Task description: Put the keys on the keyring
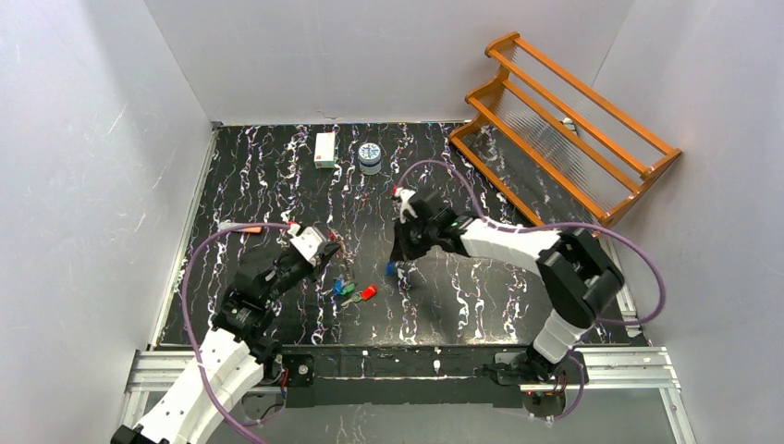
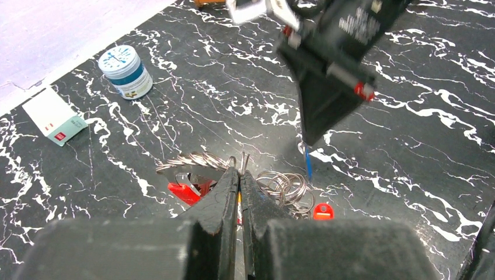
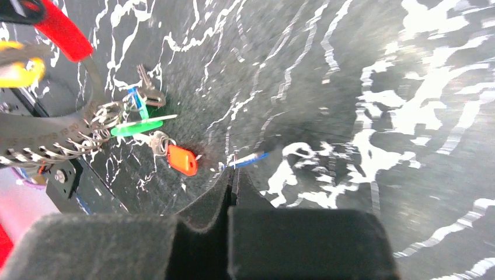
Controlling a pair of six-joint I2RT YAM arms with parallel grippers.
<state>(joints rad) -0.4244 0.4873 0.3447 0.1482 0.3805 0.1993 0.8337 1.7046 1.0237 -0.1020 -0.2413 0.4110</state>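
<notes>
Evidently, the thin silver metal keyring [image 2: 286, 188] was clamped in the left jaws, a small blue-capped silver key [image 3: 248, 158] in the right jaws.

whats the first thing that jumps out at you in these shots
The two arms meet mid-table: the right pincer is shut on a blue-capped key, and the left pincer beside it is clamped on the silver keyring. A red key and a green key lie bright on the black marbled table near the pincers. An orange wooden rack sits in the back right corner.
</notes>
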